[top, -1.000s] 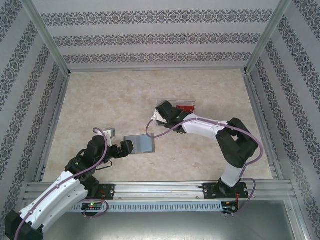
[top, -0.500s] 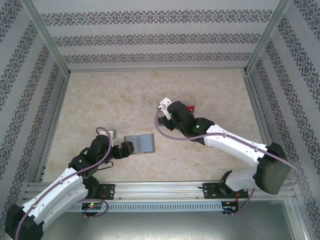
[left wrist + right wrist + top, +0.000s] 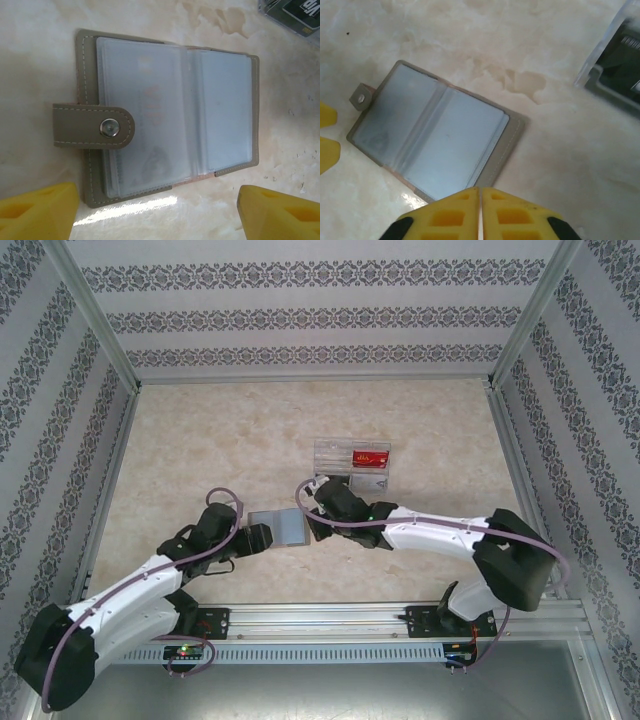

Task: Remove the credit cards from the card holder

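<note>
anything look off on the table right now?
One small thing: the card holder lies open and flat, but its snap tab is folded over the tab-side sleeve, across a pale card inside it. That might hinder pulling it. Nothing looks spilled or damaged.

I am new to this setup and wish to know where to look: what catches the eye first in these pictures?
The grey card holder lies open and flat in the middle of the table, showing its clear sleeves. It sits between the left gripper, jaws apart, and the right gripper, jaws shut. Behind it stands a clear tray with a red card in it.
</note>
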Available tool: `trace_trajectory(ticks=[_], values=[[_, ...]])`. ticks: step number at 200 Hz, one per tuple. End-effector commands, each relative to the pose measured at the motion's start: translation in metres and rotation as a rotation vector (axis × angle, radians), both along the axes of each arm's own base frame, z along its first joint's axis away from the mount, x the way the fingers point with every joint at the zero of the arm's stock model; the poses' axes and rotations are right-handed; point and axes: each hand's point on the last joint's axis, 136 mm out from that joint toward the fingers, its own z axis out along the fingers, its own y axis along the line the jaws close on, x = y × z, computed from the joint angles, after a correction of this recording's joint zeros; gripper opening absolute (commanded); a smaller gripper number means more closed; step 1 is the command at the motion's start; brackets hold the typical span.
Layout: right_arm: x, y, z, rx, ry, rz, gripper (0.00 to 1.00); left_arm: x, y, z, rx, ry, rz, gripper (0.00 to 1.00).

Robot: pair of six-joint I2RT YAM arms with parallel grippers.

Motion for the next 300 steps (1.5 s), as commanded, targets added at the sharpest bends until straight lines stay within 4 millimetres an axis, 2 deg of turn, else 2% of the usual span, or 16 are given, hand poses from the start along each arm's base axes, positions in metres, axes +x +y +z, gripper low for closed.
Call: trace_trajectory(ticks=[1,41,114,191,242,300], values=[[-0.001,0.011,-0.016,0.042,0.063,-0.021,0.08,0.018,-0.014,0.022,-0.07,-0.049,-0.001,0.82],[0.001,0.019,-0.036,0.031,0.102,-0.031,0.07,0.022,-0.017,0.018,-0.055,-0.032,-0.005,0.82],[-0.001,0.016,-0.066,-0.007,0.157,-0.058,0.07,0.024,-0.014,0.004,-0.015,0.012,0.007,0.83],[-0.003,0.017,-0.072,-0.013,0.178,-0.054,0.08,0.024,-0.019,0.003,-0.032,0.018,-0.004,0.83],[-0.004,0.019,-0.071,-0.004,0.187,-0.051,0.08,0.024,-0.017,0.012,-0.038,-0.008,0.002,0.83],[-0.005,0.019,-0.072,-0.003,0.194,-0.05,0.08,0.024,-0.022,0.004,-0.049,0.015,-0.012,0.83]])
